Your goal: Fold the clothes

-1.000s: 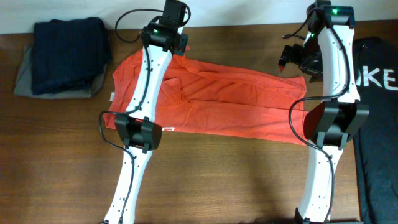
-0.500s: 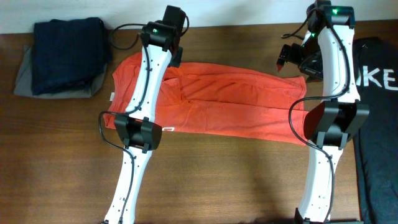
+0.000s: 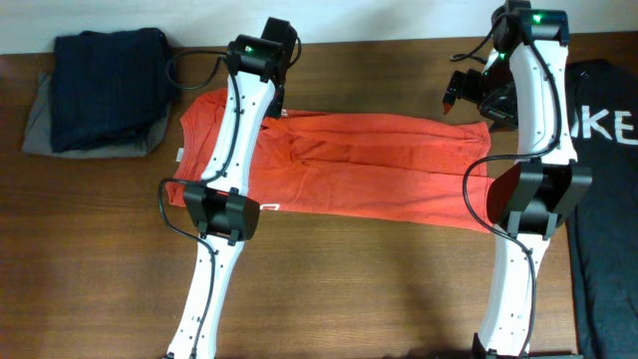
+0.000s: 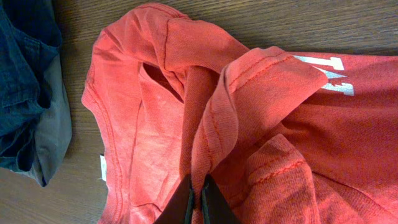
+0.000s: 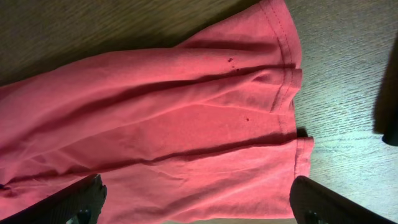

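Found orange-red T-shirt (image 3: 369,165) spread lengthwise across middle of wooden table (image 3: 349,299). Mostly flat, long creases running along its length, neck end toward camera-left, stitched hem toward camera-right. Noted white lettering (image 4: 326,74) on the cloth in left wrist view, plus a bunched, raised fold near the neck opening.

Logged left gripper (image 4: 198,199) at that fold: jaws pinched together, thin ridge of shirt cloth clamped between the tips.

Logged right gripper (image 5: 196,190) over the hem end: fingers (image 5: 81,199) spread wide, nothing gripped. Not touching cloth.

Seen at far left of table, near the neck end: folded dark navy garment (image 3: 110,85) stacked on a grey one (image 3: 38,130). Seen at right edge: black garment (image 3: 603,199) with white letters, apart from the shirt.
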`<action>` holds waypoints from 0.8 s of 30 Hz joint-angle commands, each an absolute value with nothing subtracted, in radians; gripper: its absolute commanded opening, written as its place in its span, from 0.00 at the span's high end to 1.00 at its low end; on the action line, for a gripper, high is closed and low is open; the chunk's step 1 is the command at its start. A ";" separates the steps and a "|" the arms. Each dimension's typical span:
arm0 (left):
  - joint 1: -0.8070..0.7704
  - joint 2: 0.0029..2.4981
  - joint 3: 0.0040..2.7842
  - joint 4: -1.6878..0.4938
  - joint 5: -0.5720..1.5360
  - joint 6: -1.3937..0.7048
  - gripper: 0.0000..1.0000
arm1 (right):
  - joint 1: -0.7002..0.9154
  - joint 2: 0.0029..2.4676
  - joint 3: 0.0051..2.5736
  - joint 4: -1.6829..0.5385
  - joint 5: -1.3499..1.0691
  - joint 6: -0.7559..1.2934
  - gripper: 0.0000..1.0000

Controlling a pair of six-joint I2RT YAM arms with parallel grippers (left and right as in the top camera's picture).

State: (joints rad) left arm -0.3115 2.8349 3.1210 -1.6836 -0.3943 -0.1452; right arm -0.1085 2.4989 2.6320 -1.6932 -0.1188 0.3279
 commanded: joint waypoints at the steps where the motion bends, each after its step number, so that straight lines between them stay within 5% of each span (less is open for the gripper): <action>1: -0.298 2.797 3.137 -1.688 -0.416 -0.164 0.99 | -0.104 2.476 2.635 -1.699 -0.125 0.310 0.01; 16: -0.292 2.774 3.099 -1.688 -0.372 -0.141 0.99 | -0.104 2.476 2.635 -1.699 -0.123 0.292 0.01; 24: -0.291 2.594 2.851 -1.688 -0.370 -0.146 0.99 | -0.104 2.476 2.635 -1.699 -0.124 0.292 0.01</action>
State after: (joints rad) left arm -0.2996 2.7197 2.9341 -1.6844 -0.3706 -0.1505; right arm -0.1085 2.4992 2.6320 -1.6932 -0.1184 0.3023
